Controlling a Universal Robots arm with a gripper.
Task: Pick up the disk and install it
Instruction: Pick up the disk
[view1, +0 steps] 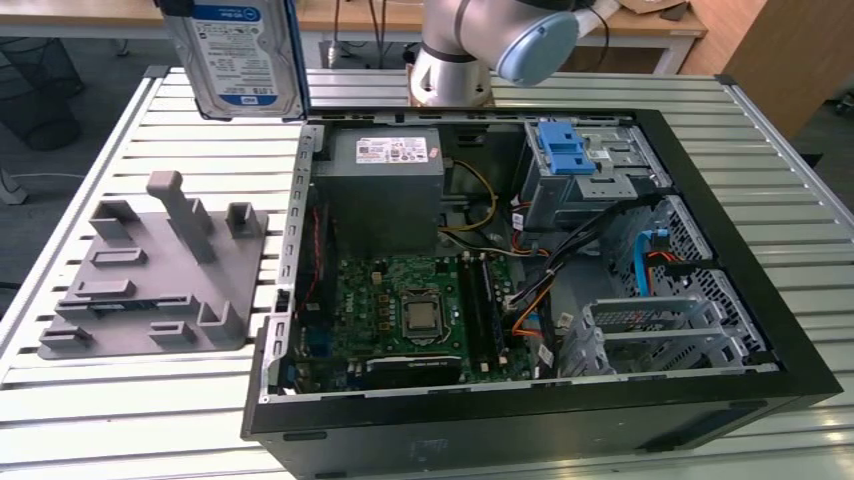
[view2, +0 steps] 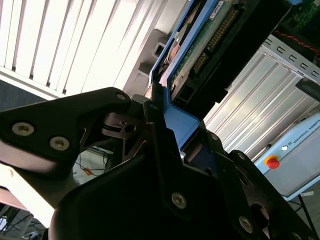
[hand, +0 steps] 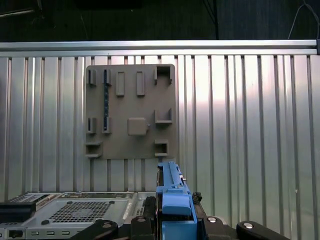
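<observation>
Exterior view, disk (view1: 244, 55) aloft above slatted table (view1: 107, 400), wooden desk (view1: 667, 28) behind.

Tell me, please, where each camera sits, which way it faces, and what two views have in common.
Exterior view: off the arm, above the table, looking down into the open computer case; the arm shows beyond it.
First wrist view: on the arm, looking down on the grey holder plate; the gripper shows, holding the disk.
Second wrist view: beside the gripper, looking along it at the disk's circuit-board side.
Shared: both wrist views show the gripper shut on the disk.
</observation>
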